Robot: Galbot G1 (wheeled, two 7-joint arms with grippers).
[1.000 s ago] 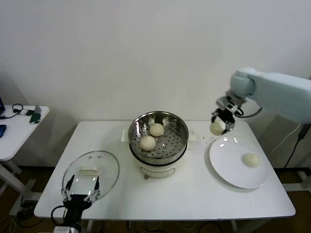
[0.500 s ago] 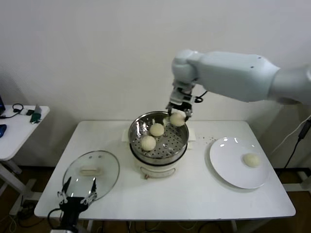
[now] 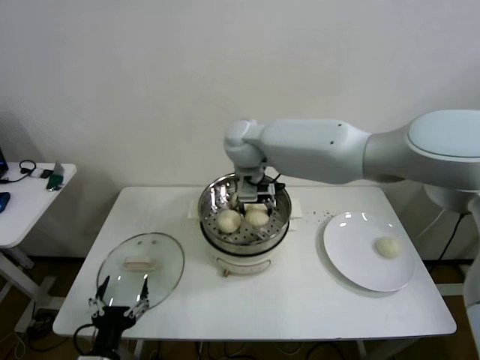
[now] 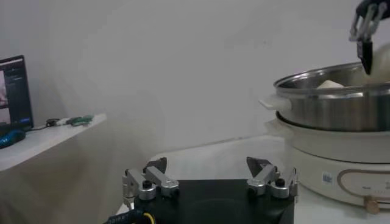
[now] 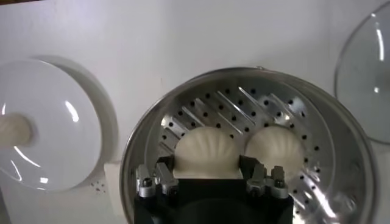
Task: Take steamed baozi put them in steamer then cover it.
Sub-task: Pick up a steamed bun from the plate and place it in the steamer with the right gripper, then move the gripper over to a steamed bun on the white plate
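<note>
The right gripper (image 5: 210,173) sits low inside the steamer (image 3: 279,196), its fingers clamped on a steamed baozi (image 5: 207,152) that hangs just above or on the perforated floor — beside a second bun (image 5: 274,148) already resting there. A third seems hidden behind the wrist. To finish this placement well, it should settle the bun fully down, release gently, and lift straight up so neither neighbour is nudged. One more bun (image 3: 387,247) waits on the white plate (image 3: 352,266). The left gripper (image 4: 209,176) hangs spread wide near the table's front corner — just by the cover (image 3: 169,274) lying flat.
</note>
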